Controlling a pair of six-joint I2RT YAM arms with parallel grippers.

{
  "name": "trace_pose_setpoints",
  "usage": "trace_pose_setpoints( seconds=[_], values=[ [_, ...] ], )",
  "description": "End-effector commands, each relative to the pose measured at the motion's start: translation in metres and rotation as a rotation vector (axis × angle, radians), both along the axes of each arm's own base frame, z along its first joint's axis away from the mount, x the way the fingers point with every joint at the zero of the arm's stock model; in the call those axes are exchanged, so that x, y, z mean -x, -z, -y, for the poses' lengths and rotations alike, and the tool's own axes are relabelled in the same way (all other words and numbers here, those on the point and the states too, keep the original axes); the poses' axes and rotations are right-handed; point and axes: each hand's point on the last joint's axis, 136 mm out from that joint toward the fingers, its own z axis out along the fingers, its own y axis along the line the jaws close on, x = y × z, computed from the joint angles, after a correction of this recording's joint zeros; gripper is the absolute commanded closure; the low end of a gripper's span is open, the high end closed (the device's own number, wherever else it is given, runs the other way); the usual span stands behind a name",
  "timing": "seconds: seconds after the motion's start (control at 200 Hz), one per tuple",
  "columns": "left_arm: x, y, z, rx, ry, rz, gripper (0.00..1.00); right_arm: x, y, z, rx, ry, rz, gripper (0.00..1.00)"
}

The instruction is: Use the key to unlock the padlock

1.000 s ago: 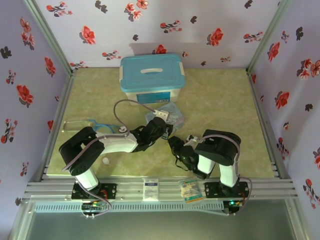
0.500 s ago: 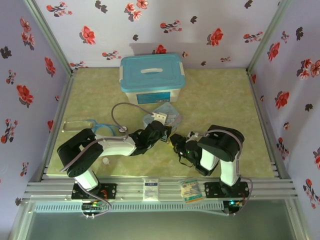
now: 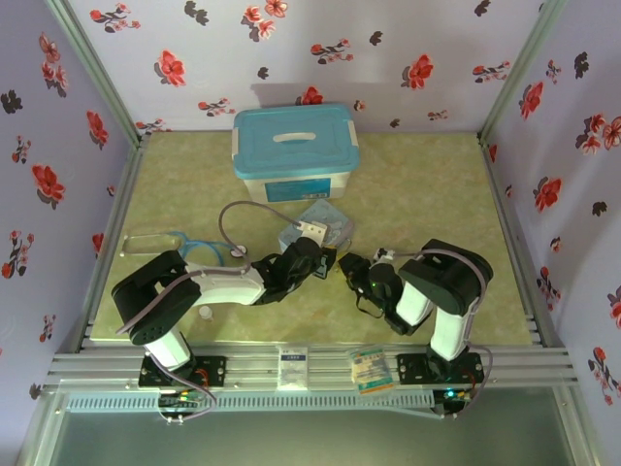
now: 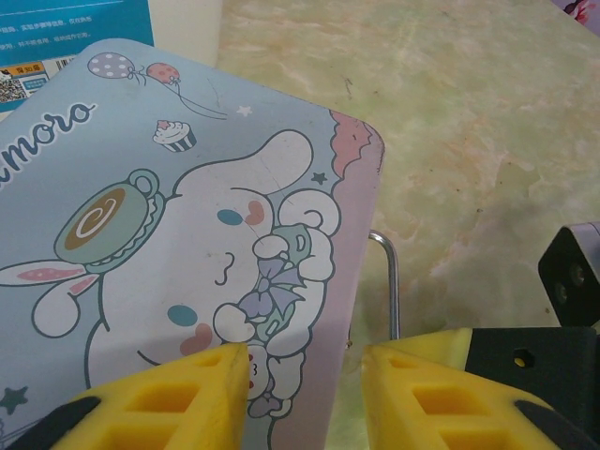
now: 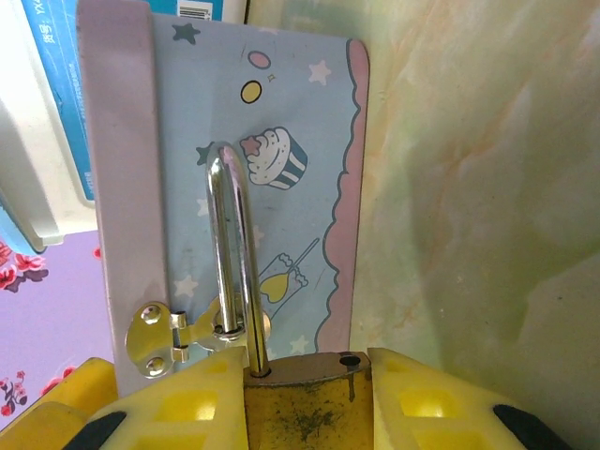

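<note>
Top external camera looks down from above and behind over the green marbled tabletop (image 3: pixel 427 194); both wrist cameras look forward at close range, sharing the pale-blue cartoon-printed rectangular tin (image 4: pixel 141 234).

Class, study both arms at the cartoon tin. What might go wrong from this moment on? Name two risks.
1. The right gripper clamps the padlock while its shackle looks hooked through the hasp of the tin; a pull may drag or tip the tin.
2. The left gripper, open over the tin's edge, sits close to the right one; they might collide.
</note>
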Motion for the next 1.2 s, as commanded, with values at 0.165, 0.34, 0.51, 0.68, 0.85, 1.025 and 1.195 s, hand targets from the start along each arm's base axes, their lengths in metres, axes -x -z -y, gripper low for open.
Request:
trace_pose_setpoints(
  seconds=[0.165,0.34,0.51,0.68,0.85,1.025,1.195],
  values=[
    [0.032,0.093,-0.072,-0.354,-0.049,-0.201,0.62,-0.017,0.026,0.066,0.199,0.168,-0.070,0.87],
    [0.033,0.097,-0.075,-0.360,-0.057,-0.198,0.62,-0.023,0.011,0.056,0.110,0.147,-0.061,0.87],
    [0.031,0.090,-0.081,-0.399,-0.086,-0.162,0.62,-0.006,0.038,0.061,0.039,0.184,-0.254,0.87],
    [0.031,0.092,-0.085,-0.401,-0.096,-0.155,0.61,-0.019,0.026,0.042,-0.070,0.116,-0.249,0.87],
    [0.033,0.096,-0.088,-0.401,-0.099,-0.163,0.61,-0.025,0.019,0.047,-0.124,0.135,-0.238,0.87],
    [0.035,0.100,-0.085,-0.418,-0.086,-0.160,0.62,-0.032,0.011,0.049,-0.194,0.146,-0.241,0.87],
    [0.038,0.106,-0.086,-0.436,-0.084,-0.163,0.64,-0.033,0.009,0.067,-0.111,0.220,-0.218,0.88]
  ],
)
